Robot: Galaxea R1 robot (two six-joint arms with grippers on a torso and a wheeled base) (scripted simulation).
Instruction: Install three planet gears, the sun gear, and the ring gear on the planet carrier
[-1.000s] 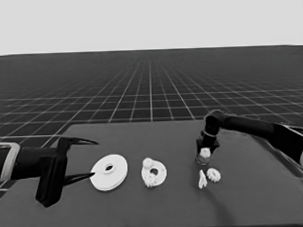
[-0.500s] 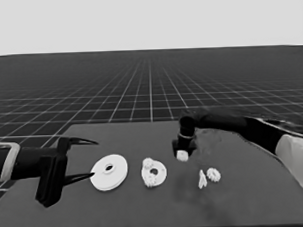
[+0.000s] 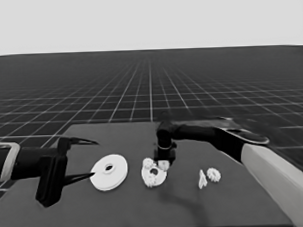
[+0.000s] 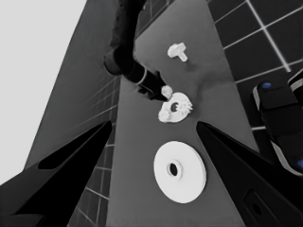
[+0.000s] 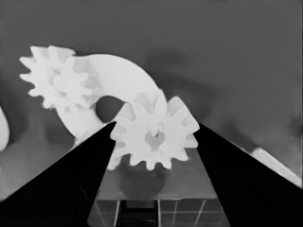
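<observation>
Our right gripper's (image 5: 154, 135) jaws pinched a planet gear (image 5: 156, 137) flat between them, just above the smaller round part (image 3: 153, 173), at that part's one o'clock edge in the head view; the left gripper (image 3: 85, 160), jaws spread, waited at the larger round part's (image 3: 109, 171) nine o'clock.

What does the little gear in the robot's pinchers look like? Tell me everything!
The held gear is a small white toothed wheel with a little hole in its middle, looking like smooth plastic. The right gripper pinches it between its two black fingers, just over the smaller round part in the table's middle, where other gears already sit. One of those gears sits nearby.
</observation>
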